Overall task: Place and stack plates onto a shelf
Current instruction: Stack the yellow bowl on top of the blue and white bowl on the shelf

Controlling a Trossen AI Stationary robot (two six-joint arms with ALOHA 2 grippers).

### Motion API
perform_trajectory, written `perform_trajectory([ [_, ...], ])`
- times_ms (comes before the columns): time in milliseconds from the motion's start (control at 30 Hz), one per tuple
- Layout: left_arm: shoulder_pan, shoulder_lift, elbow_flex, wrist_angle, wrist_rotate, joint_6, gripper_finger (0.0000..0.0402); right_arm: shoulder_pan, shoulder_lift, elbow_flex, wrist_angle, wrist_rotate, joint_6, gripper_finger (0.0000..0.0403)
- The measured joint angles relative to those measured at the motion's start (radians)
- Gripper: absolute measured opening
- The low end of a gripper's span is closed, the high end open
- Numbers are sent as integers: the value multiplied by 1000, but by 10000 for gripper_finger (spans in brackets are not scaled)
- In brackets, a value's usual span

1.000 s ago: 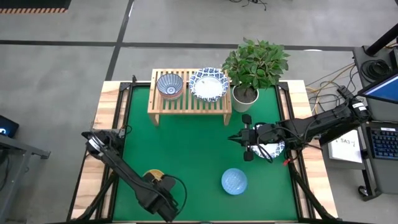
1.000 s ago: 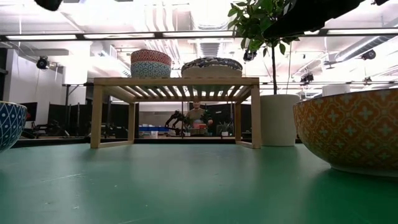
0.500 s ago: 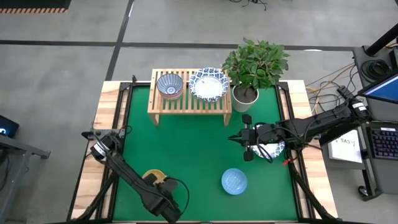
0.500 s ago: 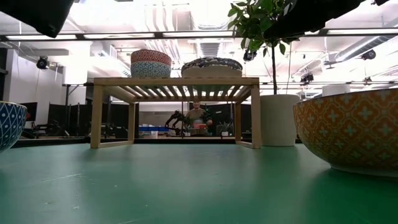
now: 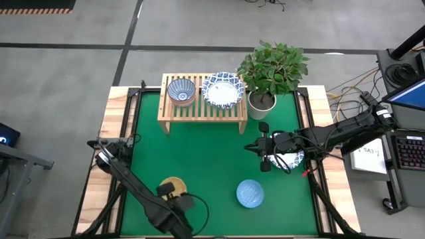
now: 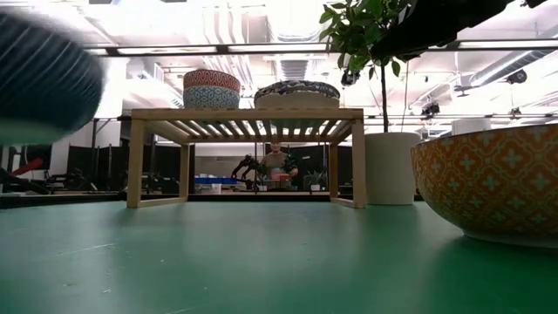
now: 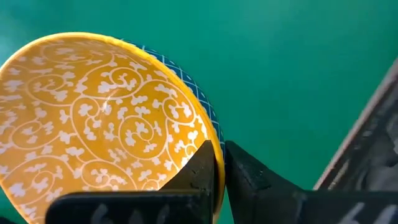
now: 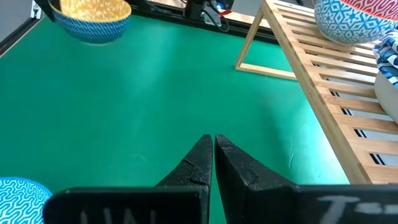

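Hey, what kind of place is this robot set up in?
Most likely a robotics lab or workshop. The green table stands on a bare concrete floor, a keyboard and cables sit beside it, and the low view shows exposed ceiling ducts with strip lights.

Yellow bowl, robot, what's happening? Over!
Left gripper shut on yellow bowl, lifted off the mat. Right gripper shut, empty, hovering mid-table. Shelf has room beside two dishes.

Green table; shelf, plant pot

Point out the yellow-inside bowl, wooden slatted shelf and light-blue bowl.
Yellow-inside bowl with blue outside (image 7: 93, 118): left wrist view, inner surface.
Light-wood slatted shelf (image 5: 199, 110): high view, bare slats near the front edge.
Light-blue round bowl (image 5: 250, 193): high view, centre.
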Motion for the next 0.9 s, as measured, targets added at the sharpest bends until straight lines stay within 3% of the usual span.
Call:
perform_trajectory([
  [200,61,-1,204,-209,-150,201,2,0,0,0,0,0,-8,9],
  [400,192,-23,331,-203,-238,591,2,0,0,1,-3,-1,-26,9],
  [633,403,-88,394,-205,-357,920,2,0,0,1,-14,0,-49,9],
  [900,715,-212,394,-206,-389,1062,3,0,0,1,-38,0,-39,9],
])
